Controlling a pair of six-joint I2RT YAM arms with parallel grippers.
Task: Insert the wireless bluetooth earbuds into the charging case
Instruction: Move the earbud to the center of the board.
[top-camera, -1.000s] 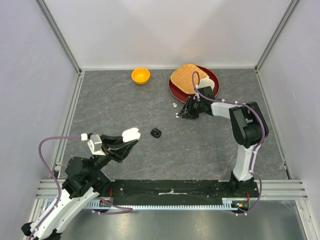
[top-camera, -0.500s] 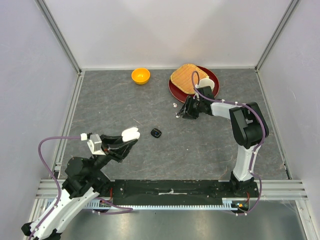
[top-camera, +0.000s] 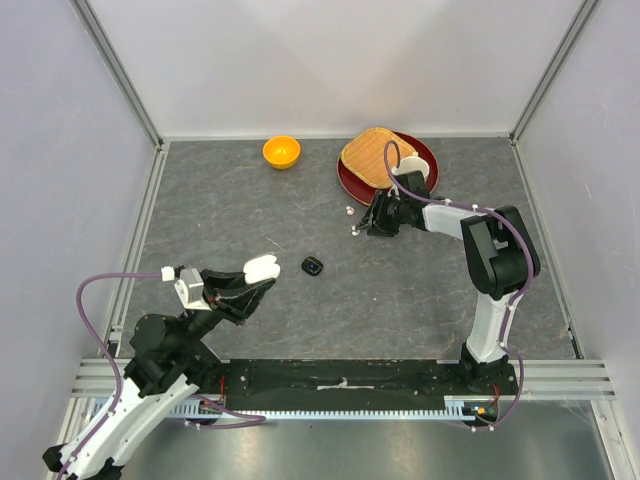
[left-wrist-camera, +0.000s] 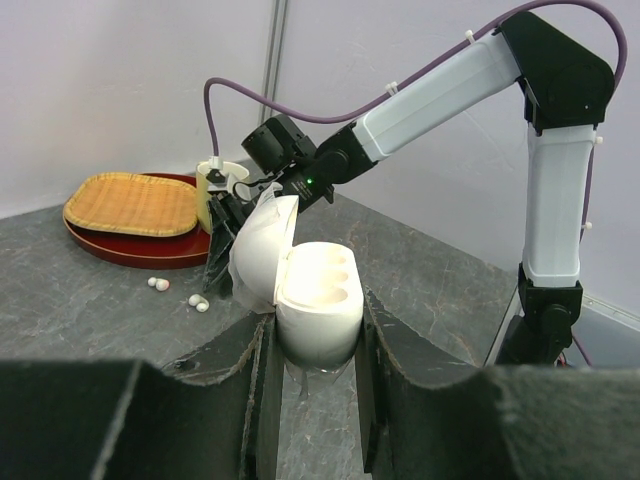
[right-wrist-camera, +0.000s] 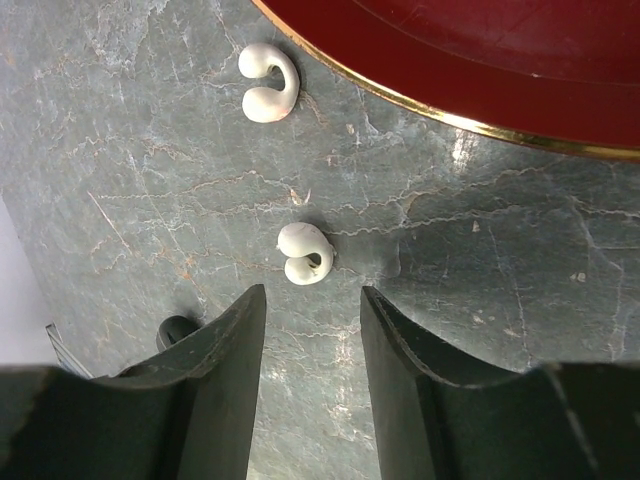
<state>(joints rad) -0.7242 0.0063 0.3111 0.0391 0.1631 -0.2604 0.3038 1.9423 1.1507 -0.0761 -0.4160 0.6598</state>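
My left gripper (top-camera: 262, 275) is shut on an open white charging case (top-camera: 262, 267), held above the table at the near left. The left wrist view shows its lid up and its sockets empty (left-wrist-camera: 315, 290). Two white earbuds (top-camera: 347, 211) (top-camera: 355, 232) lie on the table by the red plate's edge. My right gripper (top-camera: 366, 226) is open, low over them. In the right wrist view the nearer earbud (right-wrist-camera: 305, 254) lies just ahead of the fingertips (right-wrist-camera: 245, 320), the other earbud (right-wrist-camera: 268, 84) farther on. A small black case (top-camera: 313, 265) lies mid-table. No black earbuds show.
A red plate (top-camera: 425, 152) at the back right carries a woven tray (top-camera: 370, 155) and a white cup (top-camera: 412, 182). An orange bowl (top-camera: 281, 152) stands at the back centre. White walls with metal posts enclose the table.
My right gripper has barely moved, still close to the two white earbuds. The left arm and the white case have not moved.
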